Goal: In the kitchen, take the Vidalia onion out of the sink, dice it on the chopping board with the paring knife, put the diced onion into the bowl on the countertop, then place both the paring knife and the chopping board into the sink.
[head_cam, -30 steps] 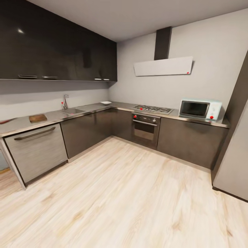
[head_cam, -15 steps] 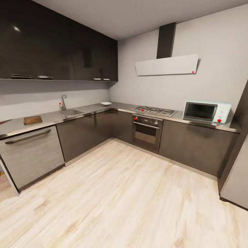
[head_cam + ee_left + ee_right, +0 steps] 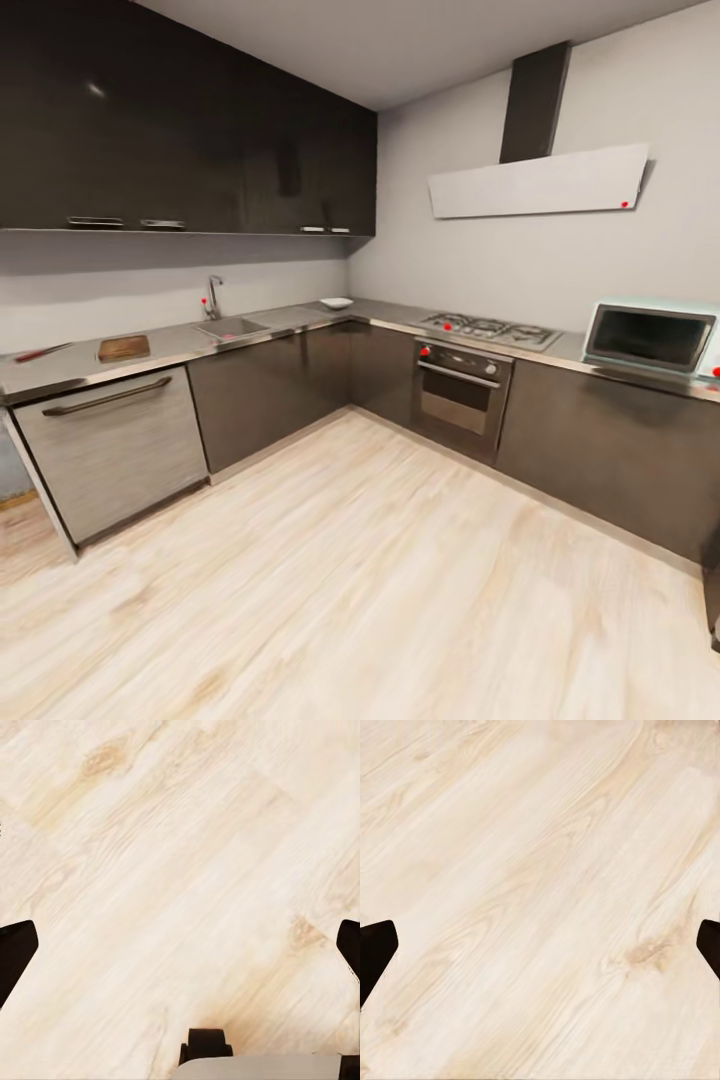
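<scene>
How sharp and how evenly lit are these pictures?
Head view: soft, wide-angle bending at edges; small glare spot on the upper cabinets; chopping board small, blurry. Both wrist views: evenly lit wooden floor, claw fingertips dark at the sides.

On the grey countertop (image 3: 180, 345) lie the brown chopping board (image 3: 124, 348) and red-handled knife (image 3: 42, 352) — sink (image 3: 232, 327) beside them, white bowl (image 3: 336, 302) farther along.

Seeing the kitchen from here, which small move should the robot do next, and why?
Probably drive forward-left toward the grey steel sink: it sits far across the pale wooden floor, beyond the dark brown chopping board, and both open grippers face only floor.
</scene>
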